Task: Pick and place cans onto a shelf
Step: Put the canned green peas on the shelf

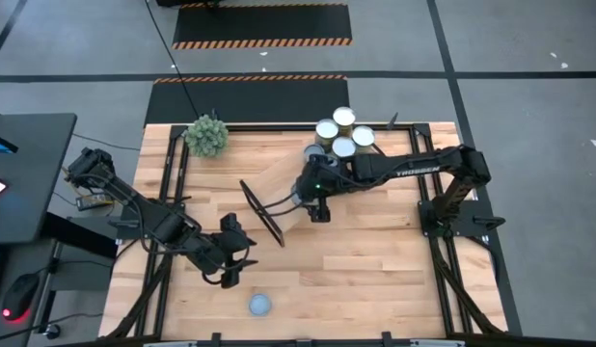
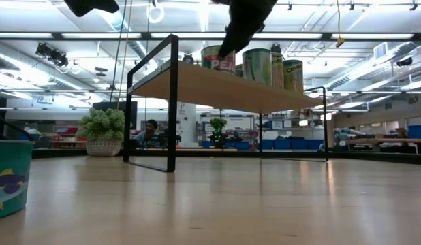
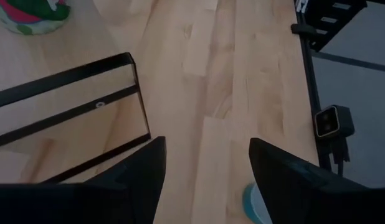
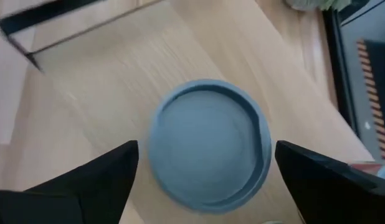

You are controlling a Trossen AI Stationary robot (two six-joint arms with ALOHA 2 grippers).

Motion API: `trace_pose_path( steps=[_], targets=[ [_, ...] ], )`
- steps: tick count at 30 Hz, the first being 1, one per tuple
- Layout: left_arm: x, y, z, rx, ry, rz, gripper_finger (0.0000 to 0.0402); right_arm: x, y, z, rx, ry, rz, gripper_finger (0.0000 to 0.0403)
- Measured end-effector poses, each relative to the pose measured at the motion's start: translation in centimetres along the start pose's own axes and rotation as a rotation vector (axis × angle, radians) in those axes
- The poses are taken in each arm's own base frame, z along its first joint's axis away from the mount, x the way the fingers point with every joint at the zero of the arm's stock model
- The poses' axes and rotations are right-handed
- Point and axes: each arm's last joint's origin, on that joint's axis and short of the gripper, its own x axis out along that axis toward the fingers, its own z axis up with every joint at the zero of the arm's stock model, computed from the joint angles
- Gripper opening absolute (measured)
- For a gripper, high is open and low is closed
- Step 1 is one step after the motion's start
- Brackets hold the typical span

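Note:
The shelf (image 1: 279,178) is a light-wood plank with black end frames and stands slantwise at mid-table; it also shows in the low view (image 2: 217,88). Several cans (image 1: 343,133) stand on its far end. My right gripper (image 4: 206,146) is open just above a blue-grey-topped can (image 4: 208,149) on the plank, one finger on each side and clear of it; that can also shows in the high view (image 1: 313,153). My left gripper (image 1: 235,265) is open and empty above the table, near a teal can (image 1: 260,306) that stands by the near edge.
A green plant ball (image 1: 206,135) sits at the table's far left corner. The teal can also shows at the left of the low view (image 2: 9,177). A black frame (image 1: 428,241) borders the table. Bare wood lies between the shelf and the near edge.

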Motion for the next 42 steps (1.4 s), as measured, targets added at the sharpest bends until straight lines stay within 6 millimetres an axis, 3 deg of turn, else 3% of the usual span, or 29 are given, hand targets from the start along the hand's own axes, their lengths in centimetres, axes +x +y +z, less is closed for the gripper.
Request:
trace_pose_path(
  steps=[8,15,28,36,42],
  targets=[
    [0.0,0.0,0.0,-0.003,0.003,-0.006,0.0236,-2.0,1.5,0.4,-0.034,-0.051,-0.059,0.0376],
    [0.0,0.1,0.0,-0.001,0.002,-0.003,0.0236,-2.4,2.6,1.9,0.007,-0.206,-0.062,0.0375],
    [0.2,0.4,0.3,-0.007,0.000,0.011,0.0236,1.4,3.2,3.6,-0.043,-0.112,-0.239,0.0375],
    [0.2,0.4,0.2,-0.009,0.002,0.010,0.0236,2.2,3.3,5.2,-0.088,0.000,-0.313,0.0375],
    [0.2,0.3,0.2,-0.029,0.003,0.009,0.0236,1.9,3.2,4.7,-0.099,0.071,-0.340,0.0375]
  ],
)
